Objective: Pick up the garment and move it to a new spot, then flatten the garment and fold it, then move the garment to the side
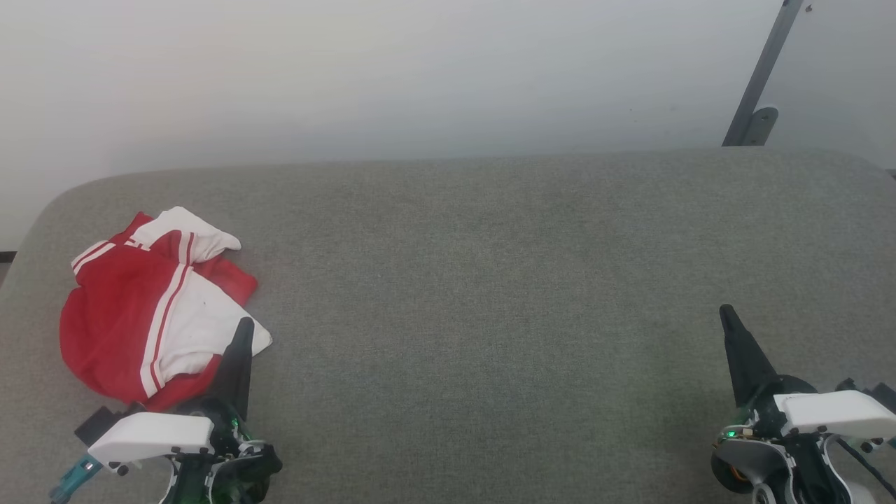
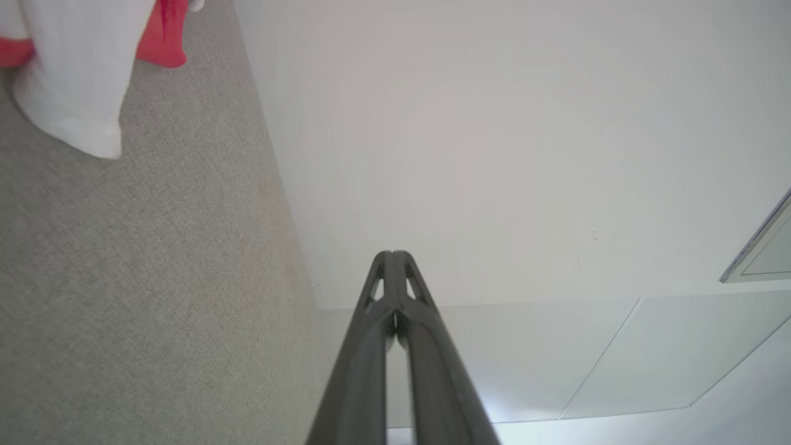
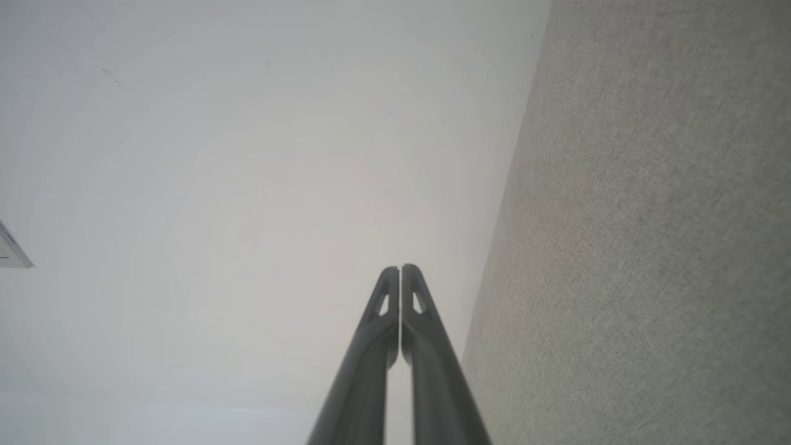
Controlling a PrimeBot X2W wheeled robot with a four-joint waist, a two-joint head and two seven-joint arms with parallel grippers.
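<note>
Two empty pincers, left pincer [image 1: 245,323] and right pincer [image 1: 726,311], tips together (crumpled garment [image 1: 129,315] near left)

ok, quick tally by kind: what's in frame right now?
garment: 1
grippers: 2 (left gripper, right gripper, both shut, empty)
grey padded surface: 1
metal strut: 1
Total: 5

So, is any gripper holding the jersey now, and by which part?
Nothing is held. The left gripper and right gripper are both shut and empty; the jersey lies crumpled on the grey surface near the left one.
</note>
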